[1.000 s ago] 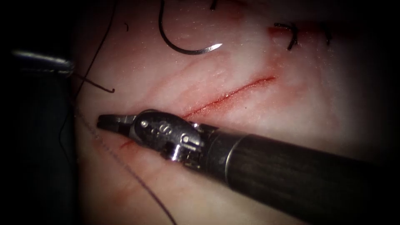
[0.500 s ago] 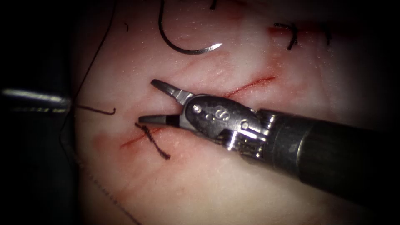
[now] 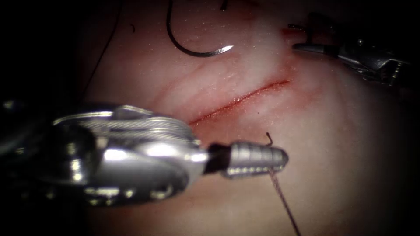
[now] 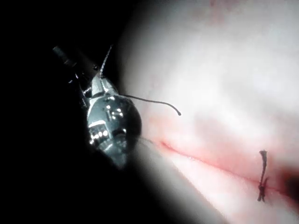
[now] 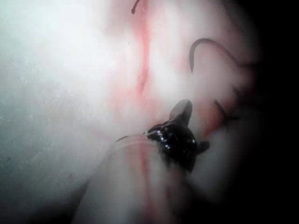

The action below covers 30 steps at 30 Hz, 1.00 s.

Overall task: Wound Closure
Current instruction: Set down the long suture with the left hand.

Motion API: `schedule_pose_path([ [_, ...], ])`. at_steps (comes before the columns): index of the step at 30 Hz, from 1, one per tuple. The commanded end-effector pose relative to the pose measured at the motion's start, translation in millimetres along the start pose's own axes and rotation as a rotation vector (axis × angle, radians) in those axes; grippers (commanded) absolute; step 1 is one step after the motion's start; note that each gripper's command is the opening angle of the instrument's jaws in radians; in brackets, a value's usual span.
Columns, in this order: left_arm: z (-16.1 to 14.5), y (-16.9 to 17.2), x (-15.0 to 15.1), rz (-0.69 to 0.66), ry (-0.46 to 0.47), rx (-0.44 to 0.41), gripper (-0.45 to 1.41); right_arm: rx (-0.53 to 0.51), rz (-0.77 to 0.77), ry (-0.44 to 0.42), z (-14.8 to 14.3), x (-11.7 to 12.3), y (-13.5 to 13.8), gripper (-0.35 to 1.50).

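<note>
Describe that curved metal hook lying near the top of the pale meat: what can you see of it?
That is the needle, a thin, dark, shiny metal wire bent into an open curve, ending in a bright sharp point. It lies loose on the tissue, above the cut in the endoscope view, with neither tool holding it. Its point rests on the surface, not driven in. Its other end runs up out of the endoscope view. The right wrist view shows it as a dark arc.

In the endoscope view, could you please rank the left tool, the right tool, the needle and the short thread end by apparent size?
1. Left tool, though it sits nearest the camera, which inflates it; it holds the thread.
2. Right tool and needle lying free on the tissue: too alike to rank.
3. Thread end, smallest.
</note>
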Motion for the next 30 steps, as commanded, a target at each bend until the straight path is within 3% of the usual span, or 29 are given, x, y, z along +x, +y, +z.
schedule_pose_path([
  [1,1.8,0.2,-0.4,0.011,0.011,0.001,-0.35,-0.016,0.000,-0.001,0.4,-0.3,0.8,1.20],
  [3,3.6,0.9,-0.7,0.024,0.021,0.016,-0.35,-0.032,0.002,-0.006,0.3,-0.5,1.0,1.20],
  [6,6.5,2.0,-1.8,0.070,-0.051,0.054,-0.35,-0.028,0.004,-0.003,0.7,-0.7,0.6,1.21],
  [11,10.3,4.3,-5.1,0.103,-0.076,0.067,-0.32,-0.016,0.006,0.006,1.7,-1.1,-0.9,1.21],
  [13,11.1,5.4,-6.3,0.100,-0.068,0.065,-0.05,-0.001,0.005,0.004,2.1,-1.3,-1.5,1.21],
  [14,11.4,6.2,-7.1,0.052,-0.061,0.063,0.28,0.004,0.005,0.004,2.3,-1.4,-1.9,1.21],
  [15,11.5,7.2,-8.0,-0.005,-0.042,0.062,0.74,0.015,0.005,0.000,2.7,-1.5,-2.5,1.21],
  [16,11.5,7.7,-8.5,-0.044,-0.026,0.090,0.79,0.022,0.004,0.000,2.9,-1.5,-2.7,1.21],
  [19,10.7,8.0,-8.9,-0.094,0.019,0.131,0.79,0.032,0.003,0.001,3.2,-1.4,-3.3,1.20],
  [24,8.6,8.0,-7.9,-0.197,0.061,0.111,0.79,0.032,0.004,0.001,3.4,-1.2,-3.5,1.20],
  [30,5.2,11.7,-7.1,-0.356,0.105,0.001,0.79,0.032,0.004,0.001,3.4,-1.2,-3.5,1.21],
])
